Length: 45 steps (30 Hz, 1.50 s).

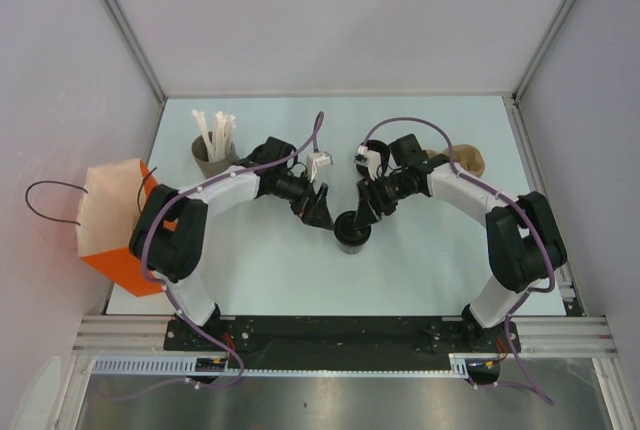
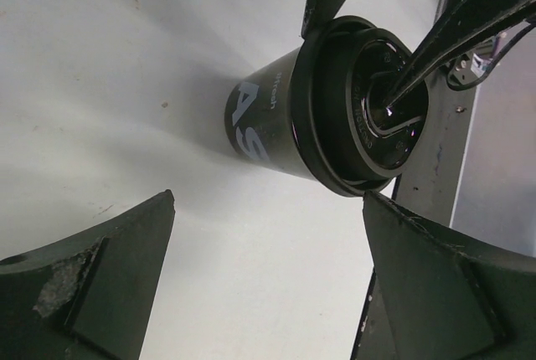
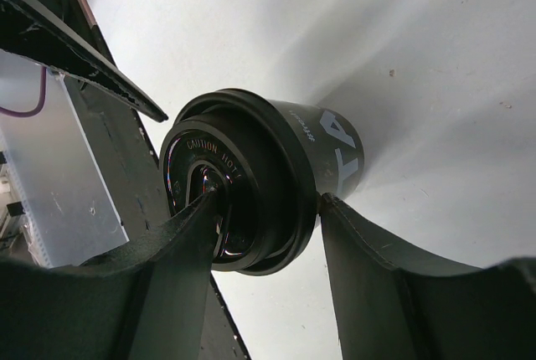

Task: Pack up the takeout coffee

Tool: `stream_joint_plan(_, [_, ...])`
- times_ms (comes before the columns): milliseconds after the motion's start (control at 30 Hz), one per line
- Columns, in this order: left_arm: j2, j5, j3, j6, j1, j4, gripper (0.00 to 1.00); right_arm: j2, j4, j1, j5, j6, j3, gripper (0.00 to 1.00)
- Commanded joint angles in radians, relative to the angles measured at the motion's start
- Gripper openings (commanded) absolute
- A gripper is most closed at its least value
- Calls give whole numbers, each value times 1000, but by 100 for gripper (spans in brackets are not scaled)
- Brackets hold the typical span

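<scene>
Small black tapered disposable cup with a round black plastic lid is standing upright in the middle of the pale surface. My right hand is part open over its rim, one finger on the lid top, the other against the outer wall. My left hand is spread wide and holding nothing, with the cup just beyond its fingertips.

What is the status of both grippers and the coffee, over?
Left gripper open, short of takeout coffee. Right gripper part open across its lid rim, coffee upright. Left arm lies between coffee and orange bag.
</scene>
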Motion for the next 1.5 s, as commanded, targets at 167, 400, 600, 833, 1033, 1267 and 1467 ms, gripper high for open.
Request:
stream_joint_plan(167, [32, 88, 26, -38, -3, 46, 97, 25, -7, 25, 64, -43, 16, 56])
stream_joint_plan(400, [63, 70, 28, -55, -6, 60, 86, 29, -7, 31, 67, -46, 16, 56])
stream_joint_plan(600, [87, 56, 45, -62, -8, 55, 79, 40, -9, 31, 69, -51, 15, 56])
stream_joint_plan(833, [121, 45, 86, -84, -14, 47, 66, 54, -16, 26, 67, -59, 16, 55])
stream_joint_plan(1033, [142, -2, 91, -81, -28, 27, 58, 75, -23, 25, 60, -63, 16, 54])
stream_joint_plan(1267, [168, -106, 101, -62, -46, -11, 47, 82, -27, 23, 61, -71, 16, 53])
stream_joint_plan(1467, [222, -173, 112, -45, -71, -45, 44, 86, -32, 25, 63, -75, 16, 53])
